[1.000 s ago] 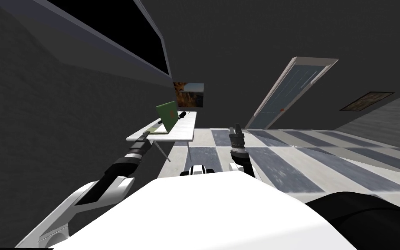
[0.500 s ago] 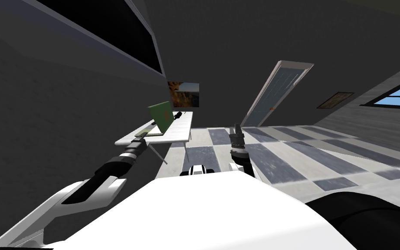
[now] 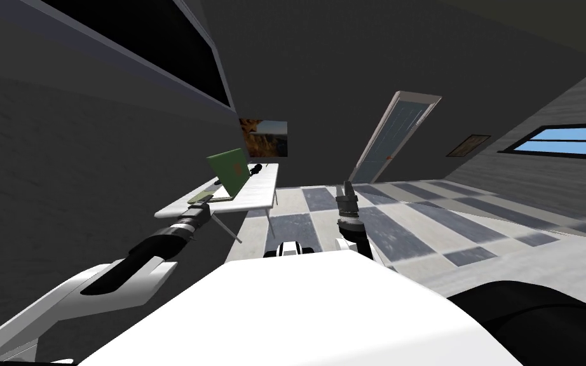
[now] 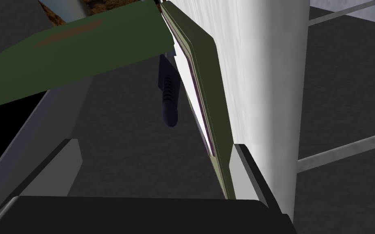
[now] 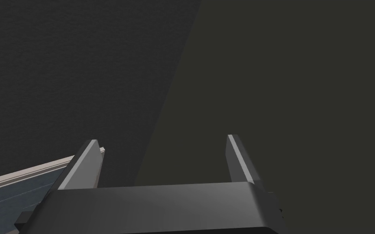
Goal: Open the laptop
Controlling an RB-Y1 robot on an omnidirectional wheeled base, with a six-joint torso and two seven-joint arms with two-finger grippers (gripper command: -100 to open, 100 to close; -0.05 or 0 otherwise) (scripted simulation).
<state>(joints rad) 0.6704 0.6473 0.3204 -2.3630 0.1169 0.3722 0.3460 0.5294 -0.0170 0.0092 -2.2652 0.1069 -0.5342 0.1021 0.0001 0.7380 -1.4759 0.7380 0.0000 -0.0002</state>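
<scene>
The green laptop [image 3: 229, 171] sits on the white table [image 3: 261, 190], its lid [image 4: 81, 53] already up. My left claw [image 4: 154, 144] is wide apart at the near edge. Next, I think, nudge the lid further back. My right claw [image 5: 164, 140] is apart too, held up in front.

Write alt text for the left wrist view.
A green laptop lies on a white table with its lid raised well off the base, seen close along the open left gripper. The base's near edge lies beside one finger; a dark ribbed cylinder lies beyond.
</scene>
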